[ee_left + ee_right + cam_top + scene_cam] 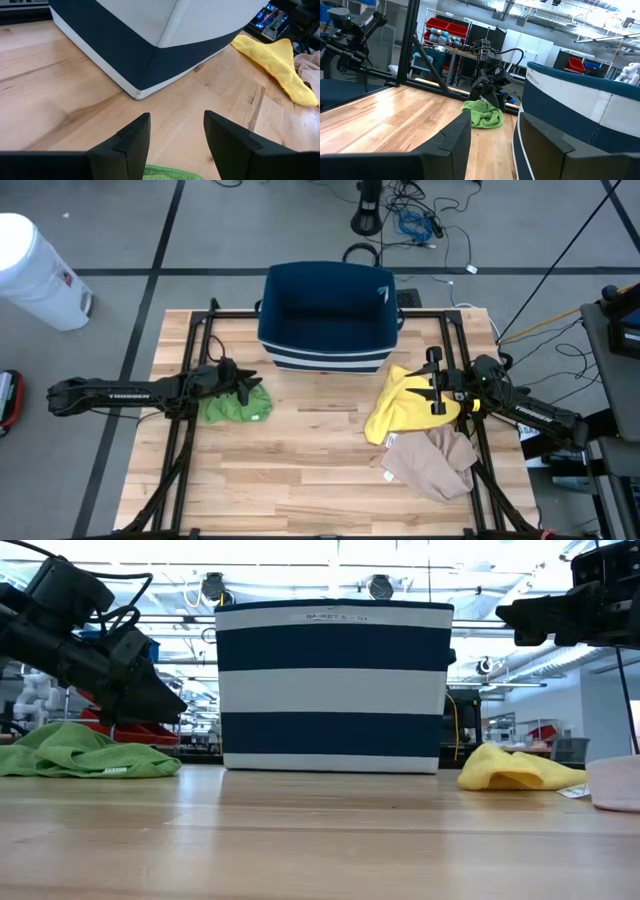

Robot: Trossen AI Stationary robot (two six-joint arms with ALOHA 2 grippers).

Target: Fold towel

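Three crumpled towels lie on the wooden table: a green towel [237,406] at the left, a yellow towel [398,408] at the right, and a beige towel [436,462] nearer the front right. My left gripper [250,385] hovers open just above the green towel's far part [170,174], touching nothing. My right gripper [428,385] stands open over the yellow towel, well above it in the low view [512,612]. In the right wrist view its fingers [492,142] frame the distant green towel [482,114].
A navy and white striped basket [325,315] stands at the table's far middle, between the two arms. Bare wood [310,470] stretches across the middle and near side of the table. Black frame rails [185,370] run along both sides.
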